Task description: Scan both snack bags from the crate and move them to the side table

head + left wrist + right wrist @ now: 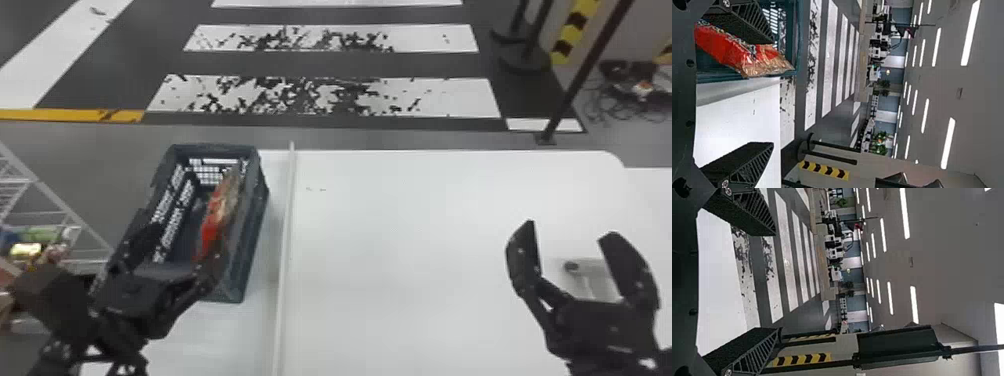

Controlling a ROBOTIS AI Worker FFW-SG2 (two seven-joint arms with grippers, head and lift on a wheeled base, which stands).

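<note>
My left gripper [172, 247] is over the near end of the dark crate [255, 225], its fingers spread apart. Inside that crate a red and tan snack bag [218, 215] leans along the right wall, close to the gripper's right finger. In the left wrist view the open left gripper [772, 94] has the red bag [730, 51] near one finger, and the crate [798, 39] behind. My right gripper [565, 235] stands open above the right part of the white table [400, 240]; the right wrist view shows this gripper [777, 282] with nothing between its fingers. A second bag cannot be made out.
A pale raised strip [285, 240] runs along the table beside the crate. A small grey object [590, 270] lies under the right gripper. At the far left is a white wire rack [55, 205] with colourful packets; a dark pole [585, 75] stands beyond the table.
</note>
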